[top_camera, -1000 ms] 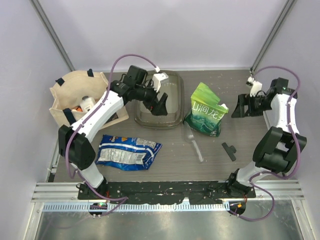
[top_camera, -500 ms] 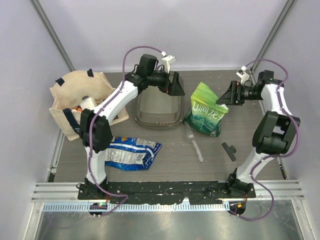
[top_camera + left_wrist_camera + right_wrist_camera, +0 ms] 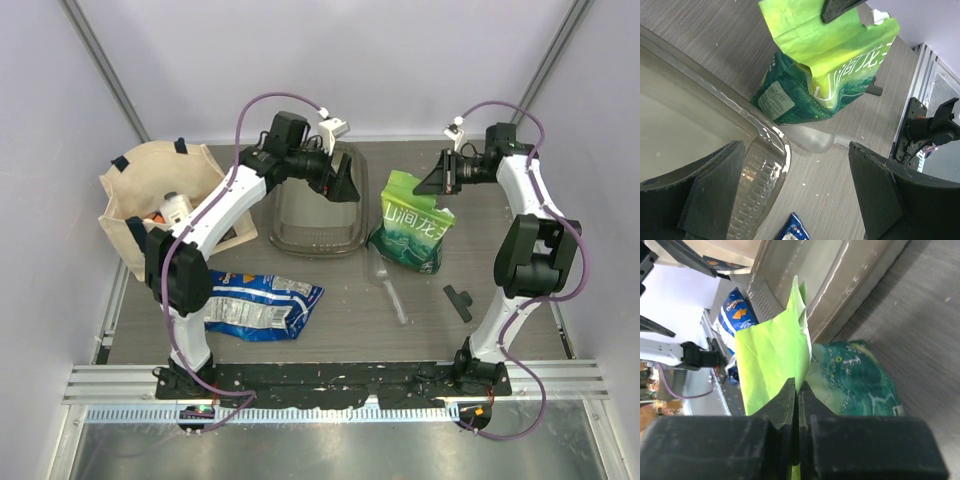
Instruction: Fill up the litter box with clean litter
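Since a second ago, the right gripper (image 3: 418, 186) has been brought in from the table's right side to the top of the green-and-white printed bag (image 3: 410, 235) and closed there. The left gripper (image 3: 345, 182) has been shifted from over the middle of the translucent smoky grey-brown rectangular plastic litter box (image 3: 300, 232) to its far right corner.

From the top view, the litter box is seen flat on the grey wood-grain table (image 3: 520, 320), between the beige tote bag (image 3: 140, 185) and the printed bag. A clear plastic scoop (image 3: 386, 282) lies just in front of the bag, and a blue crinkly packet (image 3: 255, 305) lies nearer the arm bases.

In the left wrist view, the jaws are held wide apart and grip nothing, with the box's rim between them. No clean litter is seen inside; only a few specks show.

In the right wrist view, the jaws are pressed together on the bag's light green top flap (image 3: 770, 360).

The task is judged barely begun: the bag is gripped, but lifting, tipping and pouring are all left to do.
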You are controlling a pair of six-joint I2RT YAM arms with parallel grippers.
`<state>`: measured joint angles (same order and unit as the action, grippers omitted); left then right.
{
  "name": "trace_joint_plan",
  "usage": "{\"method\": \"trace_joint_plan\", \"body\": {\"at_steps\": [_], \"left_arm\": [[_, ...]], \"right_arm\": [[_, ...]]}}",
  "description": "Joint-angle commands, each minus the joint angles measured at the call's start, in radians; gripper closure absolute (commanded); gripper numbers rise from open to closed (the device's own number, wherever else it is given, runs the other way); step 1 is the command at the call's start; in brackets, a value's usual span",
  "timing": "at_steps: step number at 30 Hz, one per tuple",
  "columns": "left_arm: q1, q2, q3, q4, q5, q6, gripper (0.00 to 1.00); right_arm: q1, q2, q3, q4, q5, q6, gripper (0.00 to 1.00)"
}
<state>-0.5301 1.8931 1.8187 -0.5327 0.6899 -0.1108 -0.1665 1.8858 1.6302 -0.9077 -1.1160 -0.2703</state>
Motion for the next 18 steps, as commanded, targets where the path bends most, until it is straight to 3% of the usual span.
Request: {"method": "trace_joint_plan", "body": {"at_steps": [1,8,12,18], "left_arm": [[-0.002,-0.032,0.036,-0.024,0.040,0.059,0.11],[-0.025,0.017,0.163,-0.081,0.068,0.224,0.11],[-0.036,0.038,0.189,0.055,0.062,0.183,0.09],[-0.099,0.113,0.220,0.229,0.023,0.204,0.06]], "right_arm": [[0.038,-0.072,0.144,-0.045,0.060,-0.128,0.99],[0.114,-0.148,0.348,-0.181,0.176,-0.338,0.98],[0.166,-0.168,0.444,-0.269,0.235,-0.437,0.99],[0.197,-0.223,0.369,-0.299,0.257,-0.483,0.99]]}}
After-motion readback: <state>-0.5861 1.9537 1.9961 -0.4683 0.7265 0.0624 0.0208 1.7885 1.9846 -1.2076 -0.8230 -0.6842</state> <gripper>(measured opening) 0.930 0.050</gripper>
